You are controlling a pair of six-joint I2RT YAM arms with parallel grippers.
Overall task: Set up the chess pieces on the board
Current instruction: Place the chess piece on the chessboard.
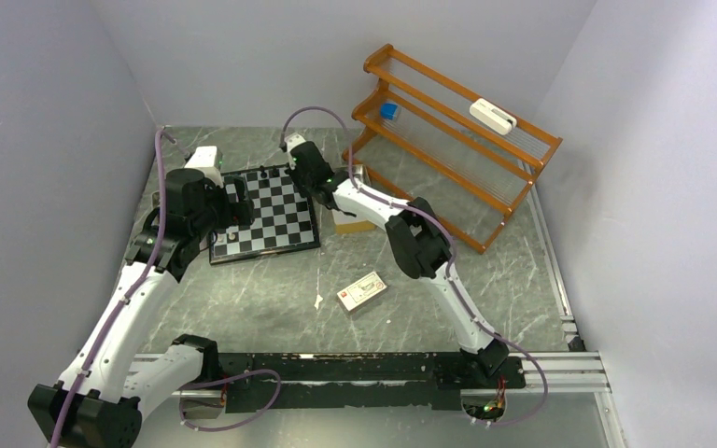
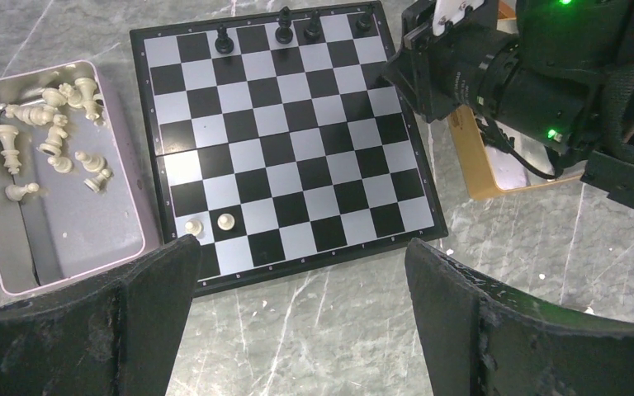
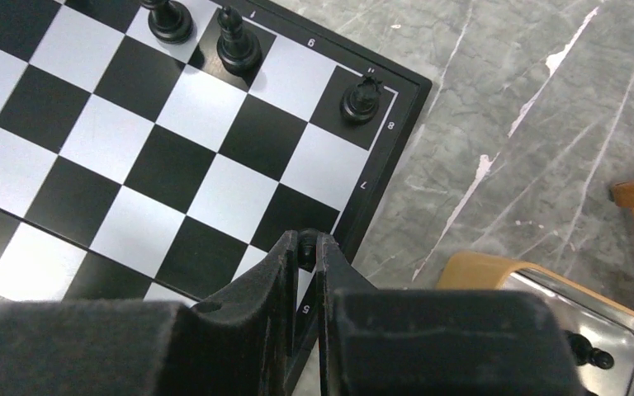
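The checkered board (image 1: pixel 275 219) lies left of centre; it fills the middle of the left wrist view (image 2: pixel 289 140). Several black chess pieces (image 2: pixel 284 26) stand on its far row, and three of them show in the right wrist view (image 3: pixel 238 45). Two pale pieces (image 2: pixel 226 221) stand near its near left corner. My right gripper (image 3: pixel 306 247) hangs over the board's right edge, shut on a small black piece (image 3: pixel 306 242); it also shows in the top view (image 1: pixel 308 187). My left gripper (image 2: pixel 297 313) is open and empty above the table, over the board's left side.
An open metal tin (image 2: pixel 124 231) left of the board holds several pale pieces (image 2: pixel 54 140). A tan box (image 1: pixel 353 222) right of the board holds a tin with a black piece (image 3: pixel 588 355). A wooden rack (image 1: pixel 448 140) stands at the back right. A small card box (image 1: pixel 361 290) lies at centre.
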